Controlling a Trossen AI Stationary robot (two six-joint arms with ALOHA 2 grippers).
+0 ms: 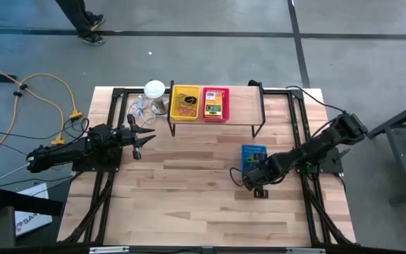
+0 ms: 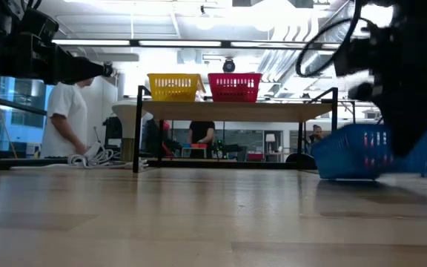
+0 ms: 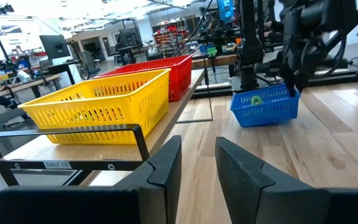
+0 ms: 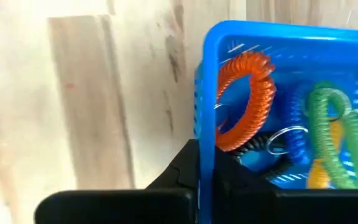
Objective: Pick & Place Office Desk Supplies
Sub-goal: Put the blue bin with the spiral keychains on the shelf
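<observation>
The right claw (image 4: 205, 167) is pinching the rim of a blue basket (image 4: 278, 74) on the wooden surface (image 1: 189, 190), its fingers pressed together on the thin wall, seemingly so that the whole basket can be dragged or lifted. Inside are lying the supplies: one orange coil ring (image 4: 248, 99), one green (image 4: 334, 134), with blue and black coils beneath. The left claw (image 1: 138, 136) is waiting, spread and holding nothing, near a raised shelf (image 1: 240, 123) carrying two more baskets, one yellow (image 1: 185, 103) and one red (image 1: 215, 104).
</observation>
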